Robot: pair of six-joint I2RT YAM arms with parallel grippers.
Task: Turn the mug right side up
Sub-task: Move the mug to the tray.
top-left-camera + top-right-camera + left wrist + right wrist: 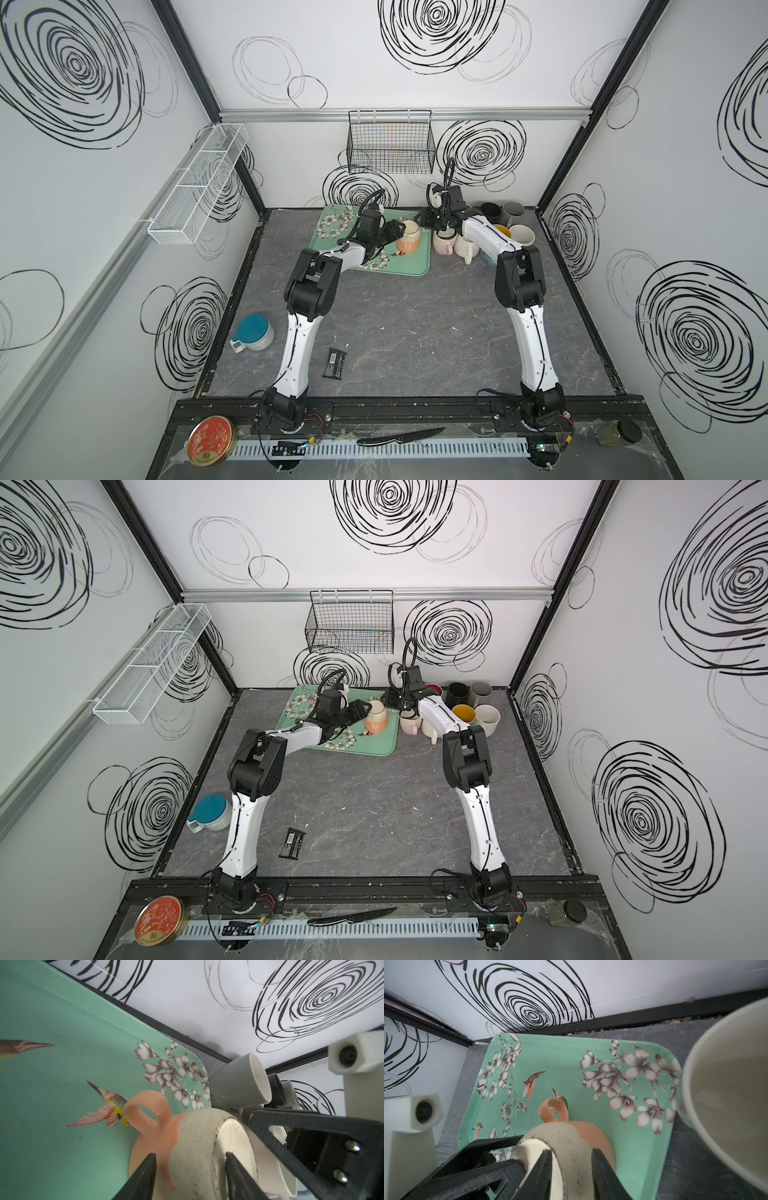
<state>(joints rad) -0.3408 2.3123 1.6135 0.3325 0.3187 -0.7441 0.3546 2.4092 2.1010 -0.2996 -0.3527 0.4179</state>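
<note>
Jaws are open at the mug (409, 243) — cream base up, peach rim down.

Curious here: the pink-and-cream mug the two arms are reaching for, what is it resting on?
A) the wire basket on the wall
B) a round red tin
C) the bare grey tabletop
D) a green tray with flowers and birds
D: the mug stands base-up on the green flowered tray, as both wrist views also show.

The mug (409, 241) is speckled cream at its base and peach-pink at rim and handle; the tray (415, 266) is mint green with pale flowers and hummingbirds. At two o'clock from it stand a black mug (491, 211) and a grey mug (514, 212); the walls (332, 62) are white with black spirals.
</note>
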